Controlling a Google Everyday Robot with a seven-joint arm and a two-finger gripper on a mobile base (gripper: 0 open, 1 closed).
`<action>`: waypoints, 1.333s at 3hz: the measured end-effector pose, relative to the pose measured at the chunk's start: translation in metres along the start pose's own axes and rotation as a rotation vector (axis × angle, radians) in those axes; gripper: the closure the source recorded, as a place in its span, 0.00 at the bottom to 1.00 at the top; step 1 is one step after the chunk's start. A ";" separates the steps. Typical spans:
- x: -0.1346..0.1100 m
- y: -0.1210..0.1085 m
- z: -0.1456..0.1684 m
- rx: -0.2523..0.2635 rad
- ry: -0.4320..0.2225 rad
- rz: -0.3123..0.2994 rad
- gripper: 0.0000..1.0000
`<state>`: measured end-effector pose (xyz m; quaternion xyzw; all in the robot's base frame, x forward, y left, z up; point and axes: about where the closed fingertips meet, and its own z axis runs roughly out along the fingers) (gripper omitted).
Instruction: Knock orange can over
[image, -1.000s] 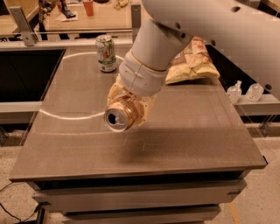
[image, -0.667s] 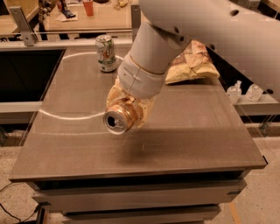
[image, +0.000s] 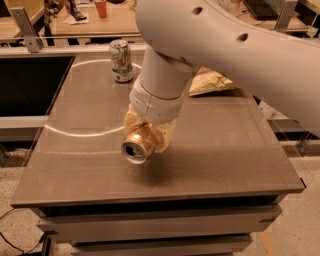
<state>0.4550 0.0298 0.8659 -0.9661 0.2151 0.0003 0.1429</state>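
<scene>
A brown table (image: 225, 150) fills the view. The thick white arm (image: 225, 45) reaches down over its middle. The gripper (image: 148, 134) hangs just above the tabletop, its pale jaws clenched on either side of the orange can (image: 136, 149). The can lies on its side between them, silver top facing the camera, a shadow under it. Behind the arm lies a crumpled snack bag (image: 210, 82). A white-and-green can (image: 121, 61) stands upright near the far edge.

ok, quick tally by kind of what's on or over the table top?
Drink cans: 2 (orange can, on its side above the table, gripped by the end effector near table centre; white-and-green can, upright at the back)
Bags: 1 (chip bag, back right)
Total: 3
</scene>
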 end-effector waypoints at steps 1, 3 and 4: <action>0.005 0.005 0.012 -0.020 0.025 -0.029 1.00; 0.010 0.006 0.031 -0.115 0.057 -0.056 1.00; 0.009 0.006 0.030 -0.112 0.059 -0.056 0.82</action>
